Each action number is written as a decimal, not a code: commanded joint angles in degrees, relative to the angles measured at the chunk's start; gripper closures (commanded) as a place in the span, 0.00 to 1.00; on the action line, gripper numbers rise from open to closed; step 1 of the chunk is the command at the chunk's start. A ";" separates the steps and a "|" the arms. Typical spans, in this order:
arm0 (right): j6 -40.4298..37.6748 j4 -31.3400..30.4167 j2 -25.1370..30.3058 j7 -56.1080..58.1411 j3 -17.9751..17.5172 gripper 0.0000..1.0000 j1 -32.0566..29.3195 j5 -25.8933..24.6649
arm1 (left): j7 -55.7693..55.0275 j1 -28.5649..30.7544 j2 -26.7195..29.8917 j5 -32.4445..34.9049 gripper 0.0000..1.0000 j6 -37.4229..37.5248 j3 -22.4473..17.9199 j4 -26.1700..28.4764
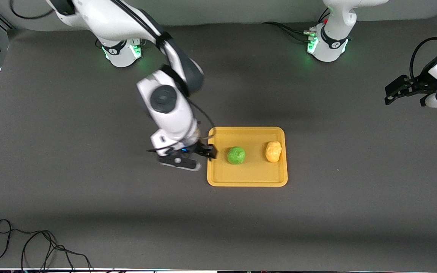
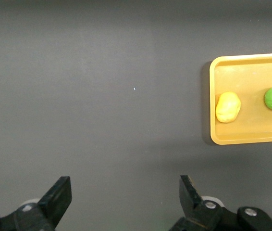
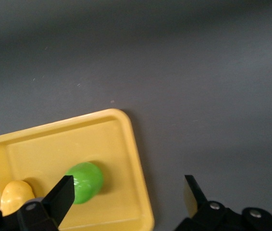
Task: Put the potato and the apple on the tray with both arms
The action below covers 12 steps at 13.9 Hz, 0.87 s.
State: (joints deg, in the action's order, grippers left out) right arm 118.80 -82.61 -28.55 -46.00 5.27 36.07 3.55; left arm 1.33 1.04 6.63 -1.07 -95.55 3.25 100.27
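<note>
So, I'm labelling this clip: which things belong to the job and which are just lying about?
Job:
- apple, on the tray
- potato, on the tray
- right tool, open over the tray's edge
- left tool, open, waiting

Lying about:
- black cable, near the front camera

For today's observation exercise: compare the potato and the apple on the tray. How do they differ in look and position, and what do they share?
Colour: the potato is matte yellow-orange, close to the tray; the apple is bright glossy green.
Shape: the potato is lumpy and oblong; the apple is round.
Position: the apple lies toward the right arm's end, beside the open right gripper; the potato lies toward the left arm's end.
Shared: both rest on the tray, apart, similar in size, ungripped.
</note>
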 commanded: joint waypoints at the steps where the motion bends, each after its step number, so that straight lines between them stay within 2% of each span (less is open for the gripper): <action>1: -6.17 -7.22 10.59 7.54 1.74 0.00 -2.84 -0.38 | 1.13 0.10 0.76 -0.60 0.00 -2.79 -0.08 2.20; 3: -11.29 -10.01 16.82 18.96 9.19 0.00 -2.67 -0.38 | 1.13 0.10 0.67 -0.60 0.00 -2.98 -0.08 2.30; 4: -12.35 -11.77 20.16 21.19 11.66 0.00 -2.93 -0.38 | 1.13 0.19 0.67 -0.60 0.00 -3.15 -0.08 2.38; 5: -15.84 -11.79 22.63 22.00 11.17 0.00 -6.85 -0.47 | 1.13 0.19 0.67 -0.60 0.00 -3.15 -0.08 2.38; 8: -23.25 -12.05 28.09 30.16 -2.77 0.00 -25.11 -2.13 | 1.22 0.28 0.40 -0.60 0.00 -3.24 -0.08 2.47; 9: -24.31 -12.23 29.15 31.57 -5.16 0.00 -28.48 -3.10 | 1.22 0.28 0.40 -0.60 0.00 -3.33 -0.08 2.56; 12: -23.52 -15.83 32.85 33.61 -6.42 0.00 -33.24 -3.11 | 1.22 0.28 0.58 -0.60 0.00 -3.94 -0.17 3.44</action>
State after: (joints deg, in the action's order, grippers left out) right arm 94.23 -94.78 1.20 -13.83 0.21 5.10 1.27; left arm 1.34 1.05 6.55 -1.07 -98.35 3.17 102.47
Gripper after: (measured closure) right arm 0.000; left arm 0.000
